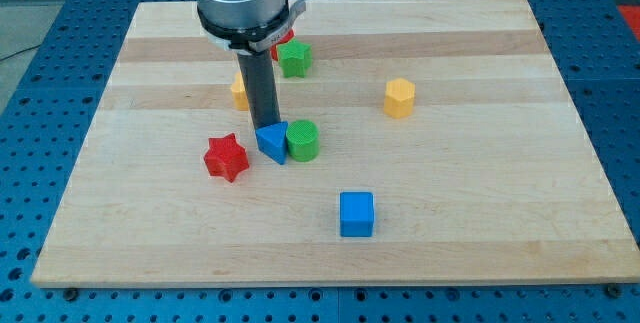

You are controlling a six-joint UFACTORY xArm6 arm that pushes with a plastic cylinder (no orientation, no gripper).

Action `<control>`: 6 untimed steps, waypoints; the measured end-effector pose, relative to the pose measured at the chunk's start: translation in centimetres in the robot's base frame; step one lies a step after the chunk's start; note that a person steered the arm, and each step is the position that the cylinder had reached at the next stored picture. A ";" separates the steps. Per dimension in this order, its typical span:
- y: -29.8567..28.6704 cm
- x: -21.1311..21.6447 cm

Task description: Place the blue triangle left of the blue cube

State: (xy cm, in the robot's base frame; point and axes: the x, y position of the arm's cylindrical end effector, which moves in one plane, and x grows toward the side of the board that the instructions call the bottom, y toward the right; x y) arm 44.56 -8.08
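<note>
The blue triangle (272, 143) lies near the middle of the wooden board (480, 163), touching a green cylinder (302, 140) on its right. The blue cube (356, 214) sits lower and to the right, apart from it. My tip (266, 126) stands just above the blue triangle's top edge, touching or nearly touching it.
A red star (226, 157) lies left of the blue triangle. A yellow block (239, 91) is partly hidden behind the rod. A green star-like block (294, 58) and a red block (285, 36) sit near the top. A yellow hexagon (399, 98) is at the right.
</note>
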 end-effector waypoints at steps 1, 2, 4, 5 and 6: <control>0.2 2.0; 0.7 3.1; 2.6 6.8; 3.8 8.3; 4.4 9.7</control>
State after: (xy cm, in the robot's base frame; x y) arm 54.25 -3.72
